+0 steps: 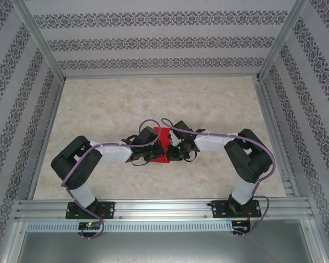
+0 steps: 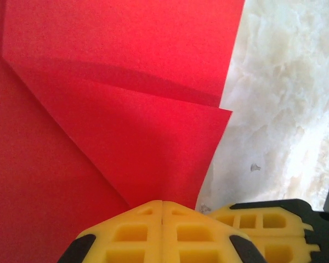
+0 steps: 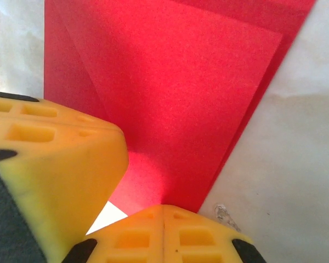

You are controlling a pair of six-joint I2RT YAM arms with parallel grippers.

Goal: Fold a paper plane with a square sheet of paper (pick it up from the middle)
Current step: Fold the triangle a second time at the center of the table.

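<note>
Nothing here for you to read: no lettering, label, brand, number or sign shows on any surface in the three views.

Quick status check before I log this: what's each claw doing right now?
Left claw: closed, tips at the red paper's folded flap.
Right claw: closed, tips at the same paper's edge.
</note>
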